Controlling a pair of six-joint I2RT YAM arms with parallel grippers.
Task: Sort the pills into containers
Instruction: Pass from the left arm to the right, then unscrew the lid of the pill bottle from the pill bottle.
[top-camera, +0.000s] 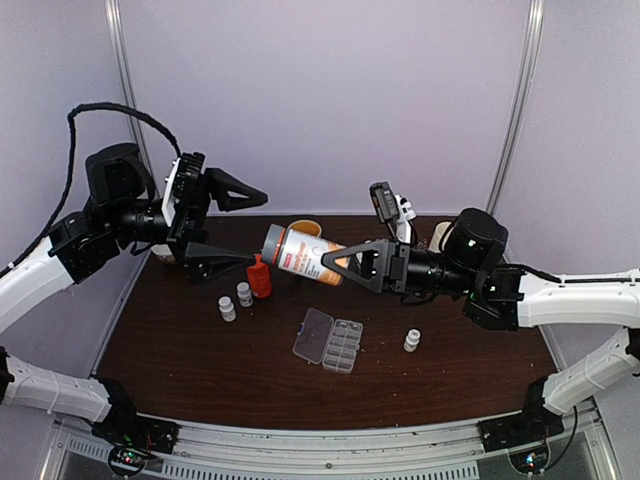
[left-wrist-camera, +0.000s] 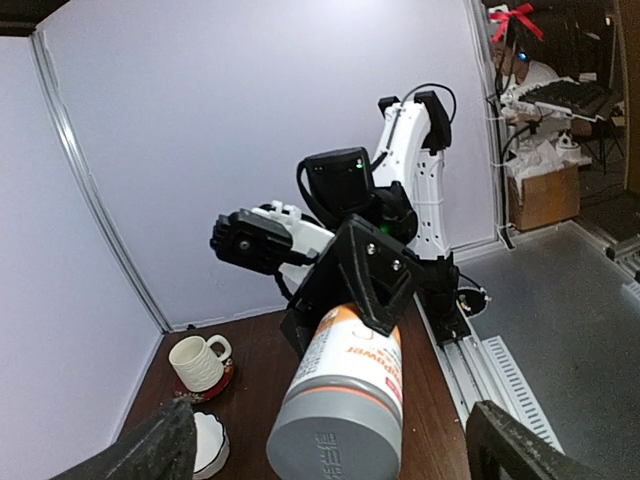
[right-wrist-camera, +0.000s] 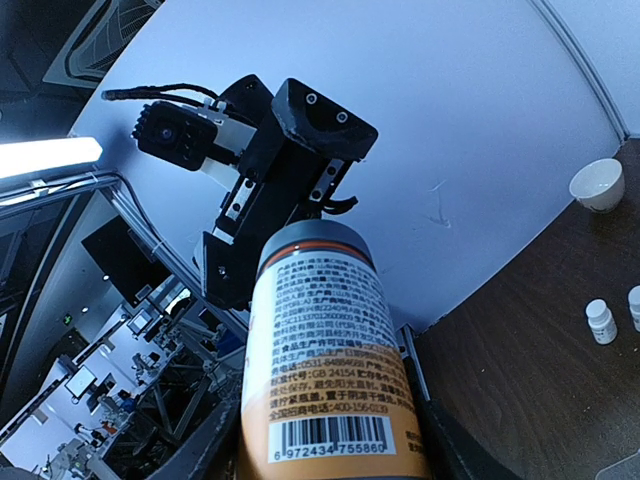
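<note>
My right gripper (top-camera: 345, 262) is shut on a big orange-and-white bottle with a grey cap (top-camera: 298, 252), held tilted above the table. Its cap end points at my left gripper (top-camera: 256, 230), which is open wide. In the left wrist view the bottle (left-wrist-camera: 345, 395) lies between the spread fingers (left-wrist-camera: 150, 450) with gaps on both sides. The right wrist view shows the bottle (right-wrist-camera: 330, 360) filling the right gripper (right-wrist-camera: 330, 455). The clear organizer box with the containers (top-camera: 330, 340) lies lid-open on the table below. No pills show.
A small red bottle (top-camera: 259, 278) and two small white bottles (top-camera: 227, 308) (top-camera: 244, 293) stand left of the organizer. Another white bottle (top-camera: 411, 340) stands to its right. A mug on a saucer (left-wrist-camera: 200, 362) and a white bowl (left-wrist-camera: 208, 440) sit by the back wall.
</note>
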